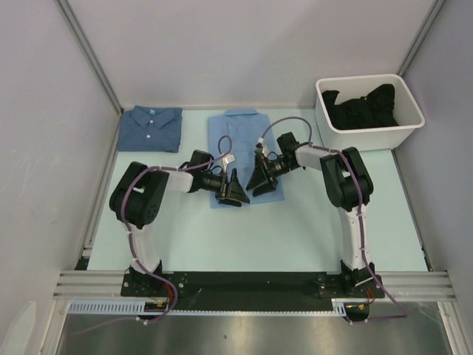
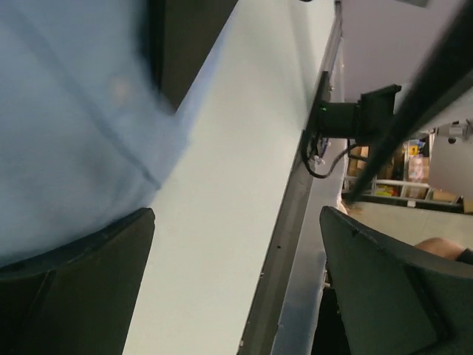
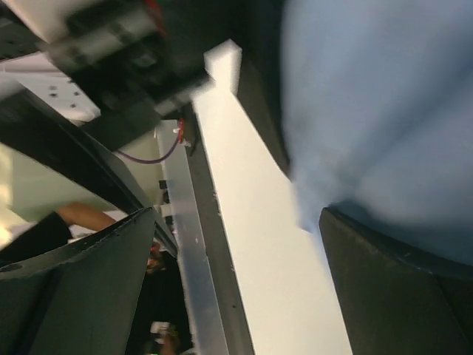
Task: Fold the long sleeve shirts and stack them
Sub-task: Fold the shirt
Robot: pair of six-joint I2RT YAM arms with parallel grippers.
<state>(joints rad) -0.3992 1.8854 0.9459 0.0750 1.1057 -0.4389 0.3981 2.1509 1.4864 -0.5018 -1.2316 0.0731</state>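
Note:
The light sky-blue shirt point(image 1: 238, 140) lies folded lengthwise at the table's middle, collar toward the back. The darker denim-blue shirt point(image 1: 151, 127) lies folded at the back left. My left gripper point(image 1: 233, 191) hovers open over the middle of the sky-blue shirt's near edge; the cloth point(image 2: 66, 126) fills the left of its view, with nothing between the fingers. My right gripper point(image 1: 261, 181) hovers open over the shirt's near right part; the cloth point(image 3: 377, 103) fills the right of its view. Neither holds anything.
A white bin point(image 1: 368, 112) holding dark clothing stands at the back right. Grey walls enclose the table on three sides. The metal rail point(image 1: 251, 283) with the arm bases runs along the near edge.

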